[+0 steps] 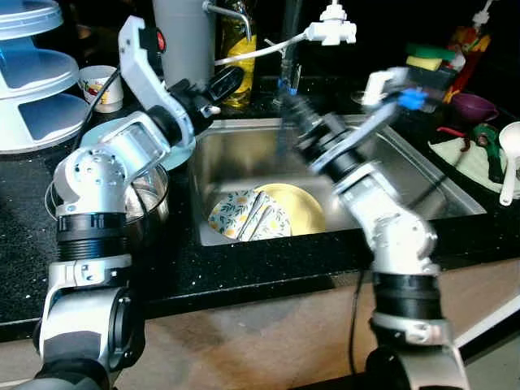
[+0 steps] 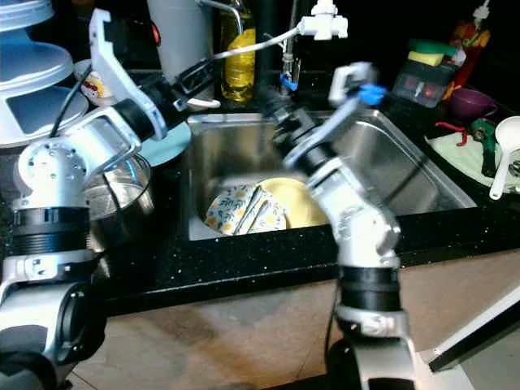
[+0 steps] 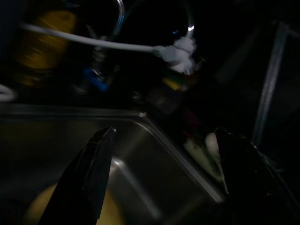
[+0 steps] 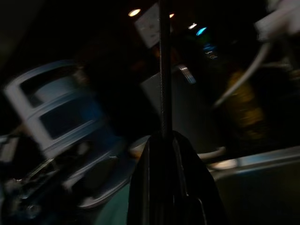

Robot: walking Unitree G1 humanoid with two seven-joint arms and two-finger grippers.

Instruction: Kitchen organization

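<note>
We find the left claw [image 3: 159,187] spread wide, holding nothing, above the sink [image 1: 422,175]. The right claw [image 4: 164,187] is pressed closed on a thin dark rod [image 4: 164,70]. Plates [image 1: 264,213] lie in the sink, set into the counter [image 1: 244,272].

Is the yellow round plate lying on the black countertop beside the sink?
No, the yellow round plate lies inside the steel sink, next to a flowered plate.

Two plates [image 1: 268,213] are lying overlapped in the sink [image 1: 422,175], which is sitting in the middle of the bench [image 1: 244,272]. A pot [image 1: 154,199] is standing on the bench left of the sink, with a tiered rack [image 1: 32,89] behind it. A bottle [image 1: 237,61] is standing behind the sink, and a ladle [image 1: 510,158] is lying to its right.
</note>
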